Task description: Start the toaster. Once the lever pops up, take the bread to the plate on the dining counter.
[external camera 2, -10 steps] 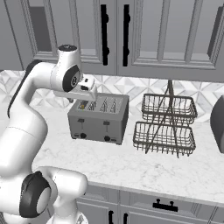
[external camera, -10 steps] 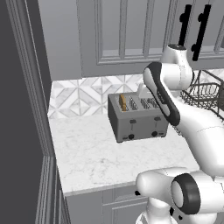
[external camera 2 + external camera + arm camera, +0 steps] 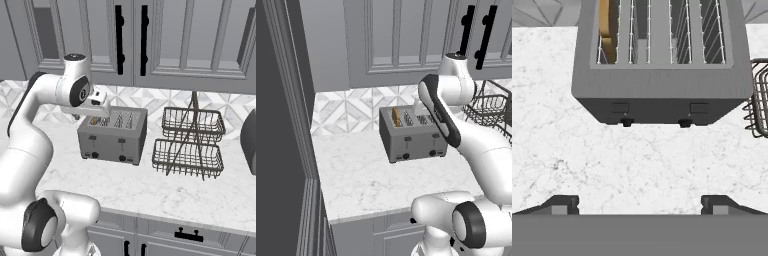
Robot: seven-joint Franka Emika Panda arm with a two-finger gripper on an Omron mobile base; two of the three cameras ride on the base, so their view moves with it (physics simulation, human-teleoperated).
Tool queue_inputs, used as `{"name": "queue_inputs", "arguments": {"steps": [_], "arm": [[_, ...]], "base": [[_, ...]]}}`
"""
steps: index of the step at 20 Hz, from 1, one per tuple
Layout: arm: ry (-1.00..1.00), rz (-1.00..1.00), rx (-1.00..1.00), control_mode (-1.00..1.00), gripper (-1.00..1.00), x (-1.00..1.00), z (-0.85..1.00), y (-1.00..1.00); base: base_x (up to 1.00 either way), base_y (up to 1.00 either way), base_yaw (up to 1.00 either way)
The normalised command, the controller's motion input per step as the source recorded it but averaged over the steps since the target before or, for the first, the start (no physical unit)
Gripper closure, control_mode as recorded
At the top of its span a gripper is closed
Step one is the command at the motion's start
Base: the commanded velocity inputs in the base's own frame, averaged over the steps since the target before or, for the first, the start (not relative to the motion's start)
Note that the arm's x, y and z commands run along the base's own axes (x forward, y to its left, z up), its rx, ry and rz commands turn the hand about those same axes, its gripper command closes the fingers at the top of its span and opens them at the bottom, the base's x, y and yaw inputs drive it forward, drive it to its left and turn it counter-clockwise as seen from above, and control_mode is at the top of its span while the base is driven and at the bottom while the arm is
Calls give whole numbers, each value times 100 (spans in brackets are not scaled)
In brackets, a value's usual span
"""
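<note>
Pincer hanging released in front of toaster, grasping nothing; bread sitting in leftmost slot; toaster standing on bench near far wall; judging lever not yet pressed; toasting, carrying to plate all remaining.

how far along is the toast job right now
Done: little beyond setup. The bread sits in the leftmost slot of the toaster. In hand: the open, empty gripper hovers before the toaster's front, where the lever is; nothing is touched yet. Left: press the lever, wait for it to pop up, then carry the bread to the plate on the dining counter.
</note>
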Motion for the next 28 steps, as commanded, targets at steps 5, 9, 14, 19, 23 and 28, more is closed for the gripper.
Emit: {"name": "queue_inputs", "arguments": {"steps": [5, 9, 14, 19, 23, 28], "arm": [[-1, 1, -15, -100, -100, -6, -42, 6], [-3, 0, -3, -100, -100, 0, -83, 17], [-13, 0, 0, -100, -100, 24, -48, 31], [-3, 0, 0, -100, -100, 46, -13, 23], [1, 0, 0, -100, -100, 34, -12, 0], [-1, 0, 4, -100, -100, 7, -42, 0]], "base": [[0, 0, 0], [0, 0, 0], [0, 0, 0], [0, 0, 0], [0, 0, 0], [0, 0, 0]]}}
